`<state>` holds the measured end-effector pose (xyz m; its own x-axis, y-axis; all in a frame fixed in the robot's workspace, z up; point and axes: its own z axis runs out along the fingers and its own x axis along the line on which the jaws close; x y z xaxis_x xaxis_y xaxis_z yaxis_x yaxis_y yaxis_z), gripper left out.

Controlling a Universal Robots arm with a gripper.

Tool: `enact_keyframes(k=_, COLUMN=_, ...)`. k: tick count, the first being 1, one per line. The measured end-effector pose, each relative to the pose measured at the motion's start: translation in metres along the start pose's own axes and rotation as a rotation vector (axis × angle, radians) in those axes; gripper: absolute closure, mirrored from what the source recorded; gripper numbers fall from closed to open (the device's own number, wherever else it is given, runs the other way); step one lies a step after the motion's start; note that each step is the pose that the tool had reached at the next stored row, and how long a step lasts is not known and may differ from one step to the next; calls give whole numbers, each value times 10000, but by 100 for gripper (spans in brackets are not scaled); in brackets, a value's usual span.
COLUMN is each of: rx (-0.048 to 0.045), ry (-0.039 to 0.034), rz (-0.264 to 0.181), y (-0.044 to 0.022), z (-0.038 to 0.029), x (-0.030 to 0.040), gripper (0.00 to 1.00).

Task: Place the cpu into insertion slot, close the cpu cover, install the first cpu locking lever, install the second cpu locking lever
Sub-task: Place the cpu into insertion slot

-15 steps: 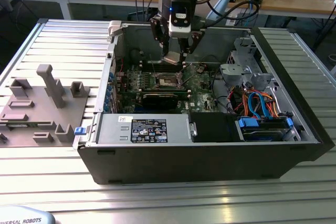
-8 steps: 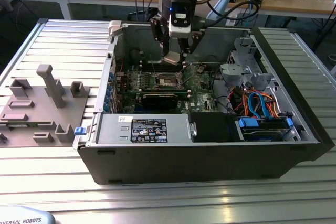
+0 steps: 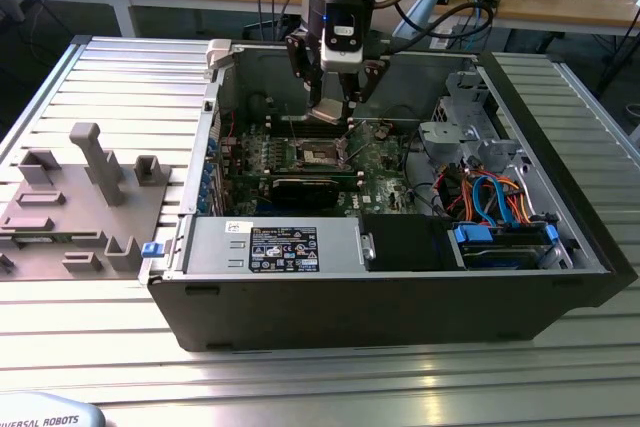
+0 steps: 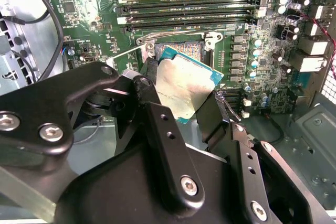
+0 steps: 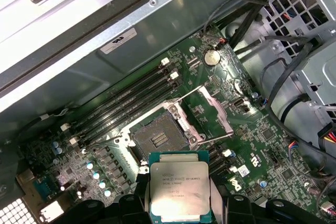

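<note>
End effector (image 3: 335, 117) clamped on the cpu (image 5: 180, 192) by opposite edges; metal top clear | I hold it above the board (image 5: 262, 145), near the insertion slot (image 5: 160, 137); not seated; edge grip presumably spares the contacts | cpu cover (image 5: 216, 111) stands open; socket bare

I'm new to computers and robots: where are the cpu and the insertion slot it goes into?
cpu (image 5: 180, 190), first wrist view, middle of its silvery metal top.
insertion slot (image 5: 157, 138), first wrist view, dark contact field inside the metal rim.
</note>
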<state>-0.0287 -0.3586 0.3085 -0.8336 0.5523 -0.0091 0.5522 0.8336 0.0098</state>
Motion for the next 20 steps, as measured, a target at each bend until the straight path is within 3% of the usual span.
enact_keyframes(k=20, rx=4, ry=-3, rz=121, y=0, z=6, x=0, gripper=46)
